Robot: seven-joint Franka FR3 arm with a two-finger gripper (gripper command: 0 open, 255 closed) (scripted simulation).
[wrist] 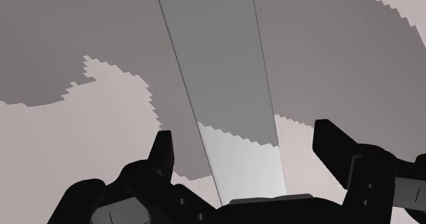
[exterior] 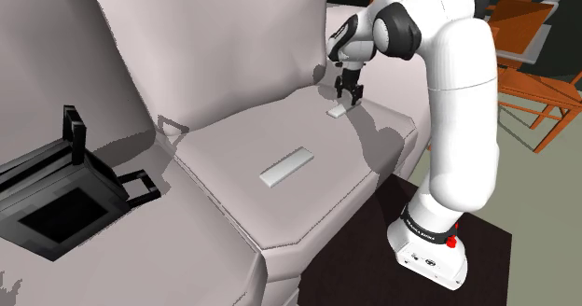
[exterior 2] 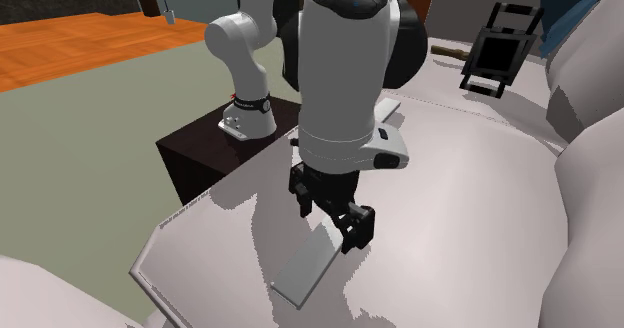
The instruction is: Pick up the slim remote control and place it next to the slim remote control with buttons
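Note:
A slim, plain grey remote (exterior: 338, 112) lies on the far sofa cushion, and my black gripper (exterior: 349, 91) hangs just above it. The fingers stand open on either side of the remote (wrist: 225, 86), one fingertip (wrist: 164, 154) on each long edge, not touching it. In the second exterior view the gripper (exterior 2: 330, 216) hovers over one end of the remote (exterior 2: 305, 266). A second slim, light grey remote (exterior: 285, 167) lies on the same cushion, nearer the shoulder view's left. No buttons show on either remote.
The pale sofa cushion (exterior: 233, 146) has a tall backrest (exterior: 187, 43) behind it. A black open-topped frame object (exterior: 56, 192) sits on the sofa at the shoulder view's left. The dark stand (exterior: 485, 267) is at lower right, with orange furniture (exterior: 536, 66) beyond.

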